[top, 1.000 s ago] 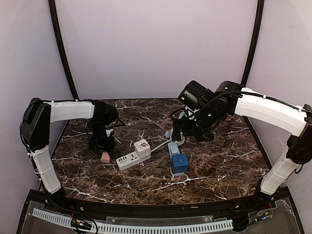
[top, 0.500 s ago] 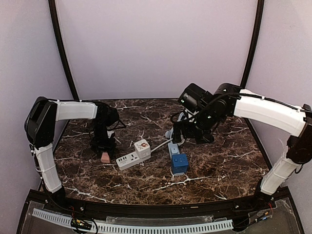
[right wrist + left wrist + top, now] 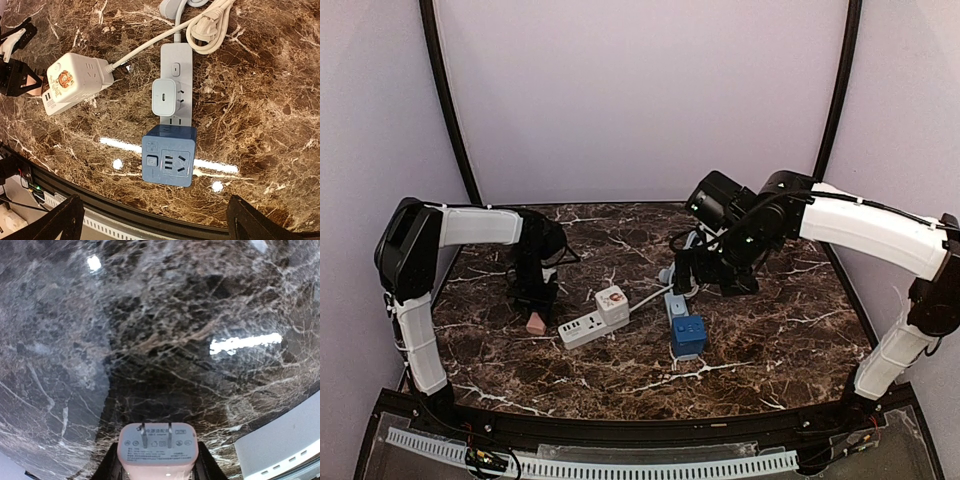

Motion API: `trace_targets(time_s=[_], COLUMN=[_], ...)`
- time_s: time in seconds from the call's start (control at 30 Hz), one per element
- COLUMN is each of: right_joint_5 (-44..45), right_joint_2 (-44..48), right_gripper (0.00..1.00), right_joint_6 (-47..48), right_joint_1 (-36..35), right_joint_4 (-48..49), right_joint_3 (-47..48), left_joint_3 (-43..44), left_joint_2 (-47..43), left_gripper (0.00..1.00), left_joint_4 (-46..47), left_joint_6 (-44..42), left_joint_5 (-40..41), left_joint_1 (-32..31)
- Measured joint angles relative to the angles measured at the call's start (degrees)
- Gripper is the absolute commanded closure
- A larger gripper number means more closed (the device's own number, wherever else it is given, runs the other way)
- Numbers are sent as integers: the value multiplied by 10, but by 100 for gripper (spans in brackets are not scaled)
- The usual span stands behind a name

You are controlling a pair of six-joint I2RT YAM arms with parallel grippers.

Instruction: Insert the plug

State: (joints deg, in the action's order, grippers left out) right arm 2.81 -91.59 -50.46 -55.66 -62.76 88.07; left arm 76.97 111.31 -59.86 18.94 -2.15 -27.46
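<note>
The pink plug point(image 3: 157, 447) stands on the dark marble table with its two prongs facing up. My left gripper point(image 3: 157, 462) is shut on it, one black finger point(image 3: 111, 466) pressed against each side. From above, the plug point(image 3: 535, 323) shows just under the left gripper point(image 3: 533, 303). The white power strip point(image 3: 582, 326) lies right of it, apart from it. My right gripper point(image 3: 155, 212) hangs open and holds nothing, above the grey strip point(image 3: 176, 65) and the blue socket cube point(image 3: 167, 155).
A white cube adapter point(image 3: 612, 302) sits on the white strip's right end. A white charger point(image 3: 165, 95) is plugged into the grey strip. A coiled white cable point(image 3: 210, 25) lies behind it. The table's front rim point(image 3: 100, 215) runs well in front of the right gripper.
The left gripper's jaws have closed in on the pink plug, and the left arm has shifted slightly. The right arm has hardly moved.
</note>
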Motion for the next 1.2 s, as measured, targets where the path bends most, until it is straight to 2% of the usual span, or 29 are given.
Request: trace_targets(time_s=[0.17,0.3,0.5,0.63,0.7,0.93,1.2], right_joint_5=[0,2,9,9,11,74,183], right_joint_2=[6,29,75,103,111,115,103], right_gripper=[1,1,1,1,1,3,4], right_joint_6=[-9,-12,-21,-24,-24,7,103], right_joint_1=[0,0,0,-2,-6,-65,-155], right_joint_4=[2,18,87,165,206,339,491], right_joint_3=[0,0,-12,-39,-49,-56,-61], left_joint_3=[5,10,30,38,39,22,-63], left_joint_2=[-4,-40,-142,-217,-252,-350,-414], left_gripper=[72,73,84,95,99,99,99], left_joint_4=[-2,-6,-15,-5,7,115,259], left_joint_6=[5,14,42,78,106,257,478], left_joint_5=[0,-3,-31,-72,-99,-201,-269], left_joint_1=[0,0,0,0,0,0,0])
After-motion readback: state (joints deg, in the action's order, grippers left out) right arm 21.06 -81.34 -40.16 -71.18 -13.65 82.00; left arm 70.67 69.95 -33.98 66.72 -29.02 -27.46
